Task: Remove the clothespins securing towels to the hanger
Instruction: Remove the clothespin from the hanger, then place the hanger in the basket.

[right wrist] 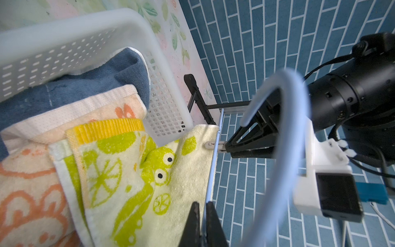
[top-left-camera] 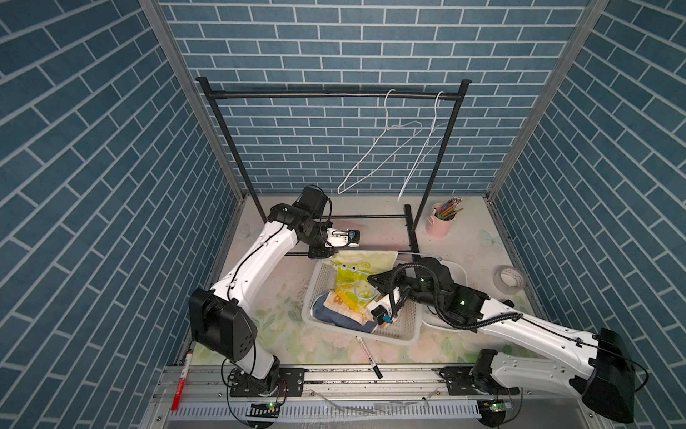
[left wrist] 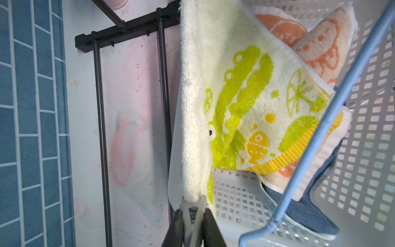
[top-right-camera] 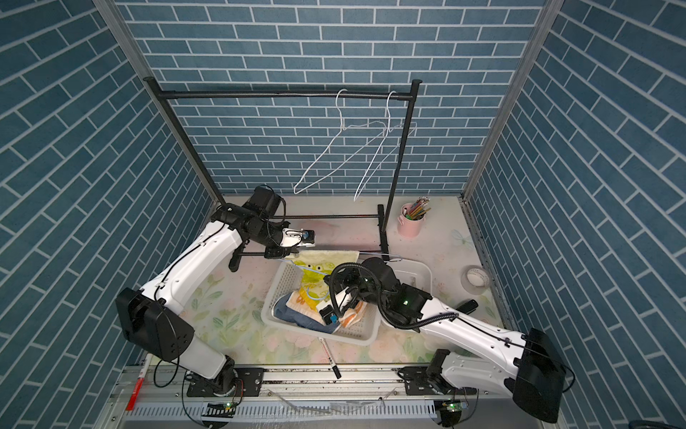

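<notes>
A pale grey-white clothespin (left wrist: 199,210) clamps the edge of the pale yellow towel (left wrist: 235,96) with green print. My left gripper (left wrist: 193,218) is shut on the clothespin's legs, at the far rim of the white basket (top-left-camera: 404,330). The towel hangs over the bar of a pale blue hanger (right wrist: 213,166), and my right gripper (right wrist: 203,206) is shut on the hanger's neck. In the right wrist view the same clothespin (right wrist: 208,145) sits on the bar, between the left arm's black fingers. The orange-cream towel (top-left-camera: 345,302) and the blue towel (top-left-camera: 334,315) lie in the basket.
A black clothes rack (top-left-camera: 334,94) stands at the back with two white wire hangers (top-left-camera: 386,148) on its rail. A pink cup of pencils (top-left-camera: 441,219), a tape roll (top-left-camera: 510,280), a second white bin (top-right-camera: 412,269) and a marker pen (top-left-camera: 367,354) lie around the basket.
</notes>
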You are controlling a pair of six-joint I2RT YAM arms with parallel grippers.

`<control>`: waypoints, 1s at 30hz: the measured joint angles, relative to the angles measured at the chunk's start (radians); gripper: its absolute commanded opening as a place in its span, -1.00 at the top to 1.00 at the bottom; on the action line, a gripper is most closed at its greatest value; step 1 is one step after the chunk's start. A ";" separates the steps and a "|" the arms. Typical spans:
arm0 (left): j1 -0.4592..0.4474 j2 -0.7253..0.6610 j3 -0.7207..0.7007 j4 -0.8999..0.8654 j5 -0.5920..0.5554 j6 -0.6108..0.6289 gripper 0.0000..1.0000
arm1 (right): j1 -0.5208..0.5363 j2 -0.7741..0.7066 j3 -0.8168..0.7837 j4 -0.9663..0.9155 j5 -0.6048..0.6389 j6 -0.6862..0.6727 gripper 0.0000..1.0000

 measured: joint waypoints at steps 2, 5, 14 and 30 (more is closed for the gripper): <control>0.000 -0.022 -0.004 0.003 0.013 0.000 0.81 | 0.000 0.001 0.000 0.000 0.003 0.001 1.00; 0.000 -0.071 -0.010 0.011 0.038 -0.008 0.84 | 0.001 0.011 0.000 0.001 0.009 0.009 1.00; 0.000 -0.313 -0.156 0.220 0.112 -0.146 1.00 | 0.001 0.042 -0.026 -0.008 0.006 0.092 0.49; 0.004 -0.610 -0.565 0.859 0.195 -0.820 1.00 | 0.018 -0.240 -0.102 -0.351 0.203 0.209 -0.15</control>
